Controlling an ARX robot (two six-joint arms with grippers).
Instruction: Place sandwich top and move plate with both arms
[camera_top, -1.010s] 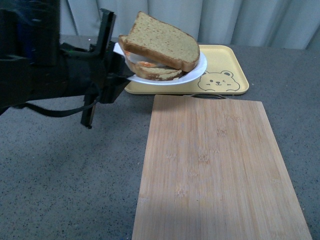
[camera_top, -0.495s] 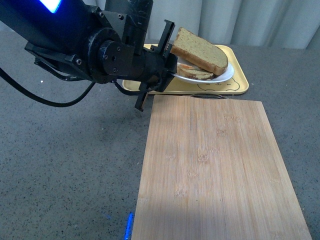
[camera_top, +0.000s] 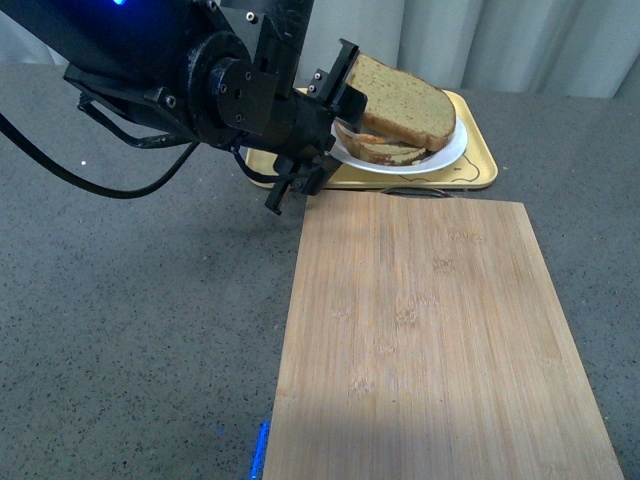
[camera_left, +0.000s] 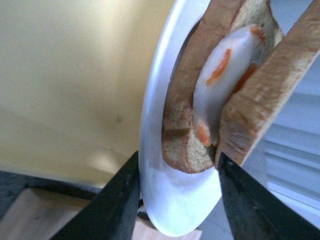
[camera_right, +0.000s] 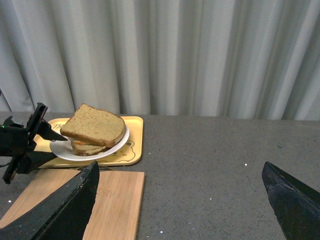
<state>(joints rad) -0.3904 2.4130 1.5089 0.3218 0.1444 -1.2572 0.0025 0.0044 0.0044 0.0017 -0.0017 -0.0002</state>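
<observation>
The white plate (camera_top: 440, 154) has its near-left rim between the opening fingers of my left gripper (camera_top: 334, 128), just above the yellow tray. On it lie egg-topped bread slices (camera_top: 385, 152) with the sandwich top (camera_top: 400, 100) resting tilted over them. In the left wrist view the fingers (camera_left: 117, 200) stand open around the plate rim (camera_left: 155, 115), with the sandwich top (camera_left: 265, 95) beside the egg (camera_left: 220, 95). In the right wrist view the plate (camera_right: 107, 150) and sandwich top (camera_right: 95, 127) show far off. My right gripper (camera_right: 180, 200) is open and empty above the dark table.
A yellow bear-print tray (camera_top: 470, 130) lies at the back under the plate. A bamboo cutting board (camera_top: 430, 340) fills the near middle and shows in the right wrist view (camera_right: 85, 205). Grey curtains hang behind. The table is dark grey.
My left arm has carried the plate with the sandwich from the left and higher up toward the right and back, over the yellow tray. In the last half second it kept moving.
</observation>
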